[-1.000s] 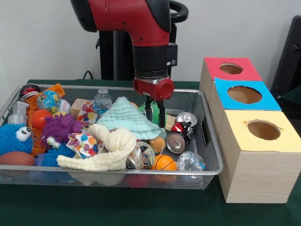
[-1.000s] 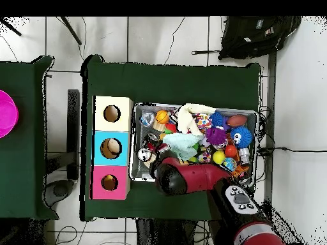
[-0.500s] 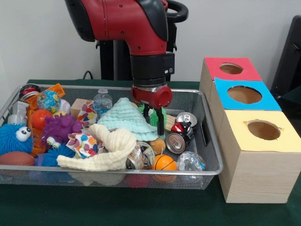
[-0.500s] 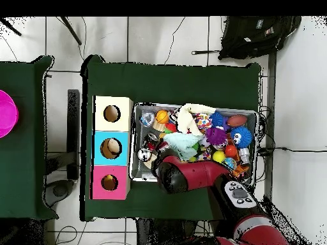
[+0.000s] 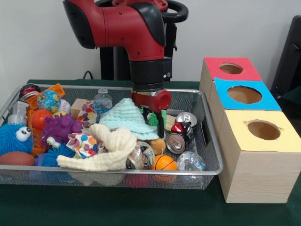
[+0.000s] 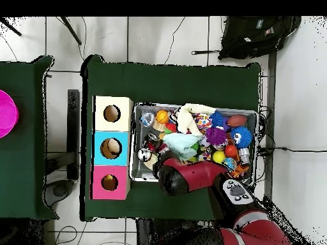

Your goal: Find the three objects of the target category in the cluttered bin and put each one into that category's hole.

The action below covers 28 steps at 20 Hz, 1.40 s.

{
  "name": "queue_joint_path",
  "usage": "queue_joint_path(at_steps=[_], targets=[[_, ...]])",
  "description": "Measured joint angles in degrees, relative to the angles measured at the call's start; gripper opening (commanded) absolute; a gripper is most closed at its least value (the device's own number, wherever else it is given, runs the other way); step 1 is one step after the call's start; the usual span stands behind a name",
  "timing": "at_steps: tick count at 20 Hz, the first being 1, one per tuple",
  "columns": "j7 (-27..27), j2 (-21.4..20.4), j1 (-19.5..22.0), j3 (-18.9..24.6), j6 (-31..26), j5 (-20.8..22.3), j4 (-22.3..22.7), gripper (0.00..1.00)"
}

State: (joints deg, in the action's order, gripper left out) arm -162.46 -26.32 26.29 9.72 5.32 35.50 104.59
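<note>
My gripper (image 5: 153, 123) hangs low in the wire bin (image 5: 141, 173), just behind the mint knitted cloth (image 5: 124, 117). It is open, with its black fingers on either side of a green object (image 5: 154, 118) that is mostly hidden. To its right lie a silver can (image 5: 177, 141), a red can (image 5: 181, 128) and another silver can (image 5: 187, 118). A cream cloth (image 5: 110, 147) and an orange basketball (image 5: 164, 162) lie at the bin's front. In the overhead view the red arm (image 6: 186, 177) covers the gripper above the bin (image 6: 137, 175).
Three wooden boxes with holes stand right of the bin: red top (image 5: 211, 66), blue top (image 5: 266, 99), yellow top (image 5: 288, 141). The bin's left holds a blue furry ball (image 5: 14, 137), a purple spiky toy (image 5: 59, 127) and a water bottle (image 5: 102, 100).
The gripper has come down into the bin, its fingers now sunk behind the mint cloth around the green object. The bin's contents look unmoved.
</note>
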Motion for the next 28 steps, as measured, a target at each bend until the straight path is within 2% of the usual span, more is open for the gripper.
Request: queue_joint_path(at_steps=[3, 7, 12, 16, 17, 18, 23, 25, 28], targets=[[0.00, -0.37, 0.97, 0.06, 0.02, 2.24, 0.11, 1.00], [0.00, -2.46, 5.15, 0.78, -0.19, 6.20, 0.93, 1.00], [0.00, -5.16, 12.20, 2.74, -2.00, 10.61, 2.14, 1.00], [0.39, -7.33, 19.62, 6.57, -5.27, 13.69, 3.64, 1.00], [0.55, -7.54, 20.44, 7.09, -5.71, 13.91, 3.77, 1.00], [1.71, -8.52, 24.49, 9.56, -8.10, 14.49, 4.21, 1.00], [6.43, -10.40, 32.17, 14.56, -13.60, 14.66, 4.29, 1.00], [8.63, -11.01, 34.04, 15.92, -15.03, 14.66, 4.34, 1.00], [10.59, -11.58, 34.65, 16.98, -15.34, 14.67, 4.66, 1.00]])
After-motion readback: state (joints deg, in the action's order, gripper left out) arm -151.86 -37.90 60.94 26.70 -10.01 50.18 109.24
